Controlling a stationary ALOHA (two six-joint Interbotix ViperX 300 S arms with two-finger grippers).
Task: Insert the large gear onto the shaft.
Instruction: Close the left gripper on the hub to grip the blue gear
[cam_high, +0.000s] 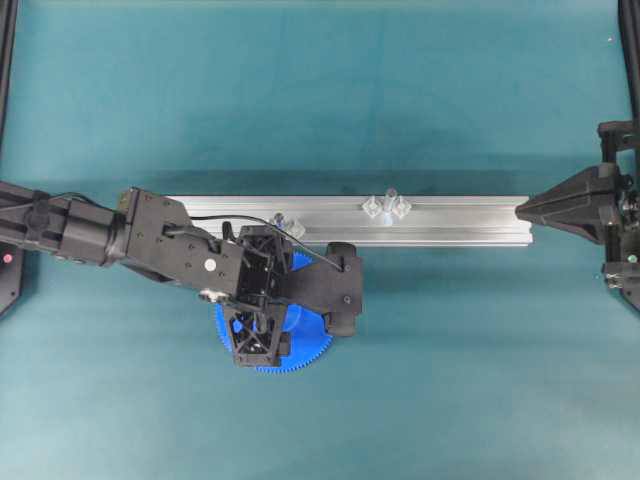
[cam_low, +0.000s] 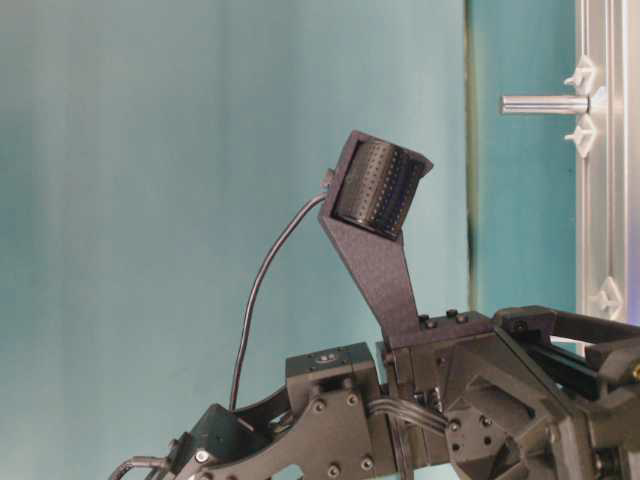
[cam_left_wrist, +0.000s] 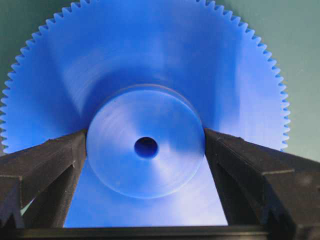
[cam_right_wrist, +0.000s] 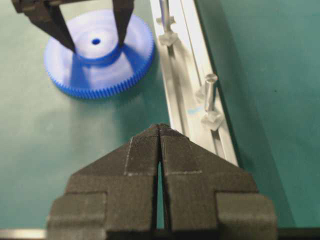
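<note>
Left gripper (cam_left_wrist: 146, 145) is spread wide and lowered over the large gear (cam_left_wrist: 145, 75), with one black finger (cam_left_wrist: 50, 165) on each side of the raised hub (cam_left_wrist: 146, 150). In the left wrist view the finger tips stand right at the hub's wall, but I cannot tell if they already press on it, so the gear is straddled and, as I judge, not yet grasped. The gear lies flat on the green table (cam_high: 480, 380), just in front of the aluminium rail (cam_high: 450, 220), with its centre hole facing up. The shaft (cam_right_wrist: 210, 92) stands upright on the rail between its two clear brackets, well apart from the gear, and nothing sits on it. A second peg (cam_right_wrist: 165, 15) with similar brackets stands on the rail nearer to the gear. The right gripper (cam_right_wrist: 160, 131) has its fingers pressed together, holds nothing, and waits at the rail's far end. I think the task is only at its start: the closing on the hub, the lift, the carry to the shaft and the lowering of the hole onto it are all left. No container is visible in any view.
</note>
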